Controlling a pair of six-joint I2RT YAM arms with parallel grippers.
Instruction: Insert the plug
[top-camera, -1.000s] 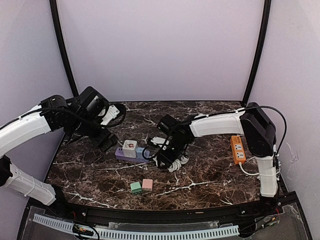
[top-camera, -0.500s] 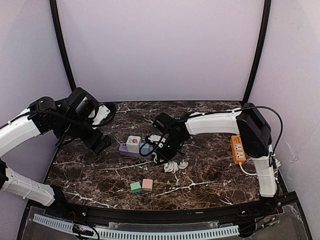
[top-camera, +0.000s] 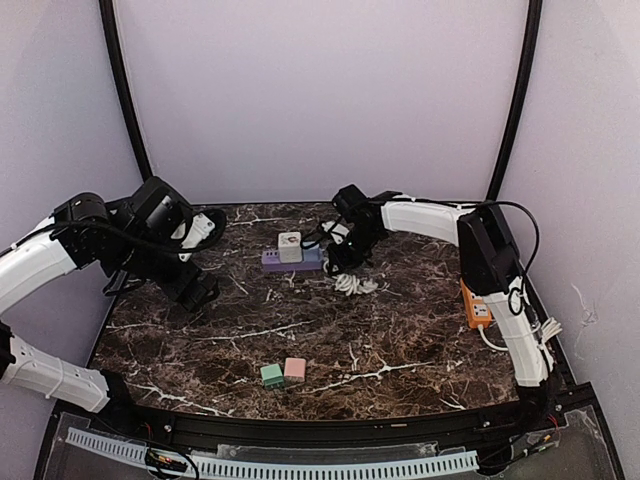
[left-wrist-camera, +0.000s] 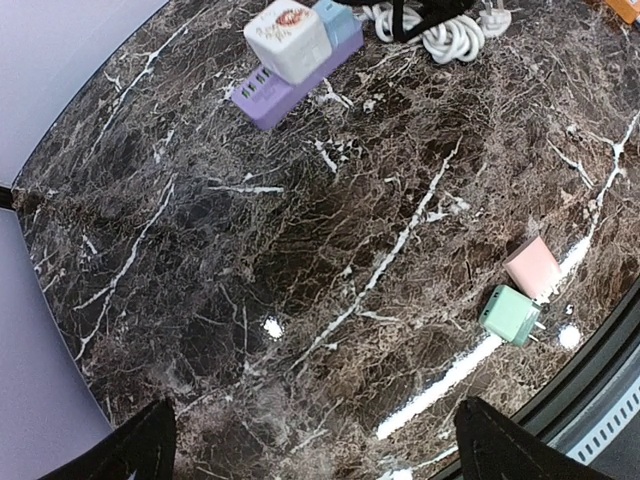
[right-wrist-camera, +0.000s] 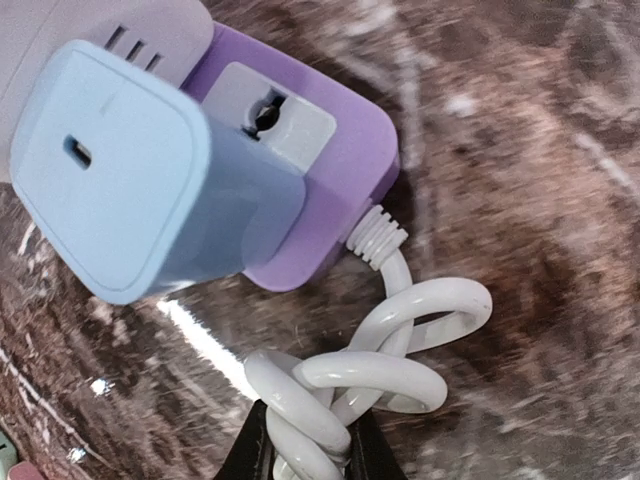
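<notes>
The right gripper (right-wrist-camera: 308, 442) is pinching the white cord (right-wrist-camera: 385, 372) tight and has dragged the purple power strip (top-camera: 290, 261) toward the table's (top-camera: 420, 345) far edge. The green plug (top-camera: 271, 375) and pink plug (top-camera: 295, 368) are lying by the near edge, now farther from the sockets. The left gripper (top-camera: 195, 290) is hanging wide open, holding nothing.

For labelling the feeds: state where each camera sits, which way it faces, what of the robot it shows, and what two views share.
Top external: above and behind the robot, looking down on the table; left arm, right arm, left gripper and right gripper show.
Left wrist: high over the table, facing down; its open fingertips at the bottom corners.
Right wrist: close, facing the cord end of the purple power strip; its fingers pinch the white cord.
Shared: all three show the purple power strip.
</notes>
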